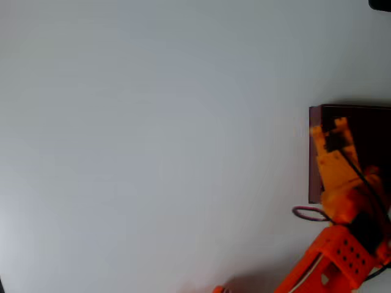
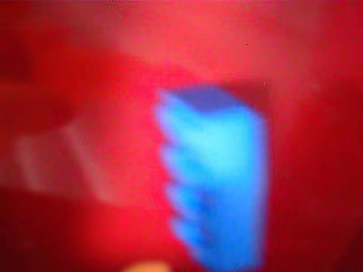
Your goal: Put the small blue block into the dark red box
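Blue, rigid and likely light, the small blue block [image 2: 212,175] is seen just ahead of the gripper [image 1: 330,131], over the dark red box [image 1: 315,152]; grip state cannot be told; flat sides suit holding

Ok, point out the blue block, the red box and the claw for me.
blue block [image 2: 218,175]: wrist view, its broad lit face.
red box [image 1: 314,152]: overhead view, its left wall.
claw [image 1: 327,129]: overhead view, fingertips over the box.

from overhead i see the white table [image 1: 153,146] bare from 12 round to 9 o'clock, wide open for passing. at 3 o'clock the dark red box [image 1: 314,152] walls block low sideways passage; its top stands open.
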`<state>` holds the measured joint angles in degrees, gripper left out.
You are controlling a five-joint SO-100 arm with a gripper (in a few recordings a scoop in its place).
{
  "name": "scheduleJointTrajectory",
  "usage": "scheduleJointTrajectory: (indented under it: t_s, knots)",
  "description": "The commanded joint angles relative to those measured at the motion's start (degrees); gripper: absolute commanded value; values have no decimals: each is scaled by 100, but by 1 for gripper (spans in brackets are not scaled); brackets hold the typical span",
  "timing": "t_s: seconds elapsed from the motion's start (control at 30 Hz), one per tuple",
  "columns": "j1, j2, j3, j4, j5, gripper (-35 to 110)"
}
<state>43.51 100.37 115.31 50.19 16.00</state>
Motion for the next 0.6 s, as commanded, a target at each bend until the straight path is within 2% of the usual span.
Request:
scheduleJointTrajectory:
  t_s: [0.0,0.2,0.3,0.57]
  knots:
    - [-378,1204,316,466,-316,20]
    - [-1793,3727,1081,1749,-844,10]
    - [-2733,4913,1389,2329,-896,1]
    - [-5414,7690,2839,2725,-905,0]
